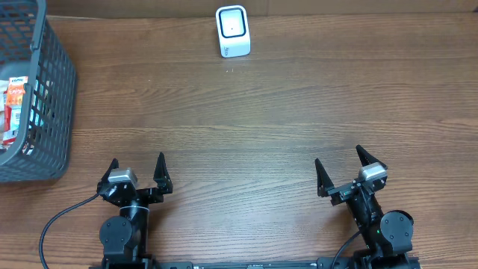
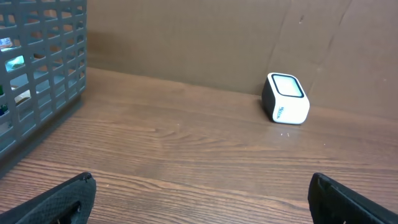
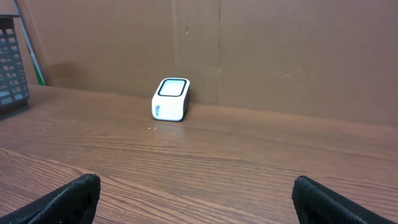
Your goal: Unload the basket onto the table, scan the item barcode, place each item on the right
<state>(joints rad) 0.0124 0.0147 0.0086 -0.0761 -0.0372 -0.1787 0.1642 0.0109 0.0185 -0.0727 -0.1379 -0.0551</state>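
— Between your left fingers (image 1: 160,168), and between your right fingers (image 1: 321,175), nothing: both pairs stand spread wide above the table (image 1: 246,112).
— And the item?
— Probably that red-and-white packet (image 1: 15,101) in the grey basket (image 1: 56,97), far left, well apart from both pairs. The scanner (image 1: 232,31) sits at the far edge. Reach in carelessly and you'll snag the mesh wall.

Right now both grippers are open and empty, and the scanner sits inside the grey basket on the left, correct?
No. The overhead view shows the scanner outside the grey basket, standing on the table at its far edge. The left gripper and right gripper are indeed open and empty.
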